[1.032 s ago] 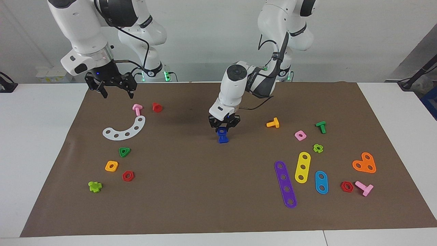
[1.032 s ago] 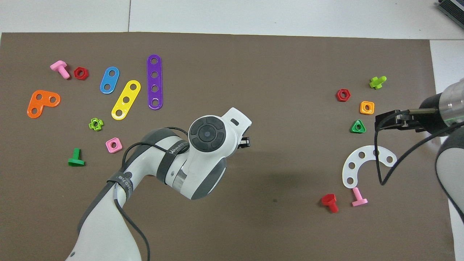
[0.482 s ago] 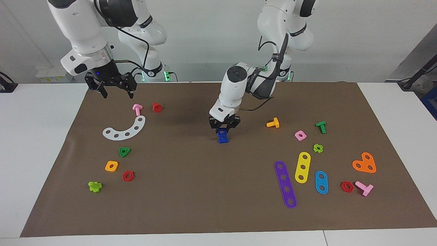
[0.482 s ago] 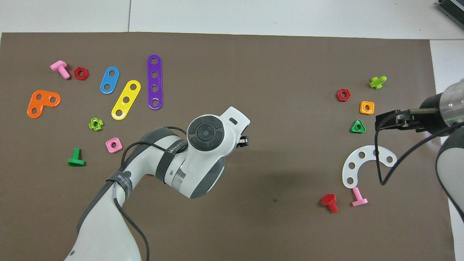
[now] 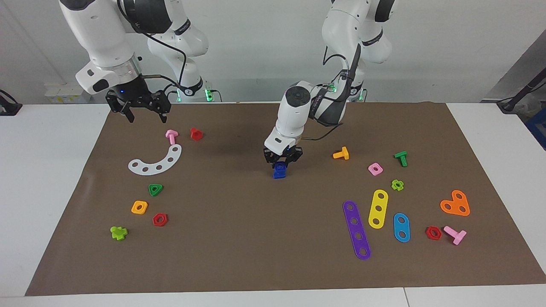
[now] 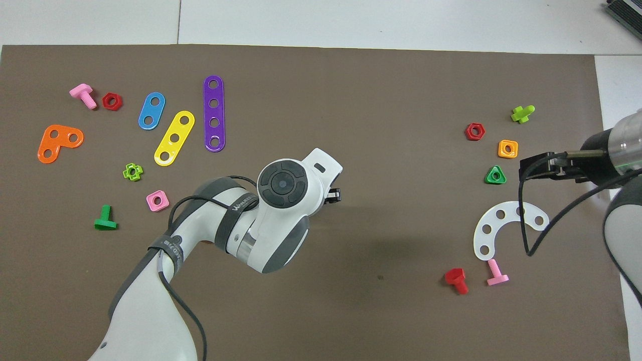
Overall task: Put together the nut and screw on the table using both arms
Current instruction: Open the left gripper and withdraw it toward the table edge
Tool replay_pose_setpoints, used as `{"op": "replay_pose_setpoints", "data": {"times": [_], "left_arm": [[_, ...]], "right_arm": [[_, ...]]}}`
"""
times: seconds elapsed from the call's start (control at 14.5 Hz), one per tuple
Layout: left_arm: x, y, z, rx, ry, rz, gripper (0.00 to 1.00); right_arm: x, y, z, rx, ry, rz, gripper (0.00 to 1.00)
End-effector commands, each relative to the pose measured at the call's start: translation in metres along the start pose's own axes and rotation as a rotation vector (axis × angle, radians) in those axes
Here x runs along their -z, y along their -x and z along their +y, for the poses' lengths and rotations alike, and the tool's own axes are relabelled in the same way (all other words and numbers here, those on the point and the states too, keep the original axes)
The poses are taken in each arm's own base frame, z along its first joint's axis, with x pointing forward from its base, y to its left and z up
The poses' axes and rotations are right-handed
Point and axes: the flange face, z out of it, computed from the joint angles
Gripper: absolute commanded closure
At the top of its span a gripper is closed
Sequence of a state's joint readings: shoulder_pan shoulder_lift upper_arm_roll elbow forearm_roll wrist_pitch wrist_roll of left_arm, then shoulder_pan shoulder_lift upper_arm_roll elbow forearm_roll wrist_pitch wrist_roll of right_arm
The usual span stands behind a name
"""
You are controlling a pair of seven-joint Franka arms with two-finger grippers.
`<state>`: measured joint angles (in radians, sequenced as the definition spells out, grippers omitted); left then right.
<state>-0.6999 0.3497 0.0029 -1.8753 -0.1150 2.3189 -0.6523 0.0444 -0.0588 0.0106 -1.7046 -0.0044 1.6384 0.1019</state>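
The blue nut (image 5: 279, 167) sits on the blue screw (image 5: 279, 175), which stands on the brown mat (image 5: 239, 230) of the table near its middle. My left gripper (image 5: 282, 162) points down and is shut on the nut from above. In the overhead view the left arm's wrist hides both blue parts, and only a bit of the left gripper (image 6: 335, 194) shows. My right gripper (image 5: 147, 116) is open and empty, and hangs over the mat at the right arm's end, near the green triangular nut. It also shows in the overhead view (image 6: 526, 168).
A red bolt (image 5: 196, 134), white curved strip (image 5: 157, 161), green triangular nut (image 5: 155, 189) and orange square nut (image 5: 139, 207) lie toward the right arm's end. An orange bolt (image 5: 341, 153), pink square nut (image 5: 375, 169) and purple strip (image 5: 356, 229) lie toward the left arm's end.
My left gripper has shifted slightly toward the left arm's end and come a little lower, with the blue parts under it. The right arm has not moved.
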Motion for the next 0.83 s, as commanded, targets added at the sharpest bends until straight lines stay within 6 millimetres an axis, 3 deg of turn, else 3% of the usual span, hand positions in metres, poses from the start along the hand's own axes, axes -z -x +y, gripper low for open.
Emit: {"op": "replay_pose_setpoints", "data": {"times": [0.0, 0.07, 0.28, 0.34, 0.55, 0.69, 0.76], "left_arm": [[-0.018, 0.01, -0.006, -0.012, -0.014, 0.008, 0.89], [-0.018, 0.01, -0.006, -0.016, -0.015, 0.009, 0.75], [-0.016, 0.008, -0.006, -0.018, -0.015, 0.013, 0.08], [-0.014, 0.007, -0.004, -0.02, -0.013, 0.017, 0.0], [0.002, -0.005, -0.005, -0.007, -0.012, 0.014, 0.0], [0.031, -0.022, -0.012, 0.01, -0.034, -0.013, 0.0], [0.053, -0.041, -0.03, 0.041, -0.045, -0.027, 0.0]], "right_arm": [[0.001, 0.008, 0.006, 0.019, -0.021, 0.003, 0.0], [0.0, 0.008, 0.006, 0.019, -0.021, 0.001, 0.0], [0.0, 0.008, 0.006, 0.018, -0.02, 0.0, 0.0], [-0.001, 0.008, 0.007, 0.016, -0.021, -0.002, 0.0], [-0.001, 0.008, 0.007, 0.01, -0.02, -0.004, 0.0], [-0.001, 0.009, 0.006, 0.004, -0.02, -0.004, 0.0], [-0.001, 0.009, 0.006, 0.004, -0.02, -0.005, 0.0]]}}
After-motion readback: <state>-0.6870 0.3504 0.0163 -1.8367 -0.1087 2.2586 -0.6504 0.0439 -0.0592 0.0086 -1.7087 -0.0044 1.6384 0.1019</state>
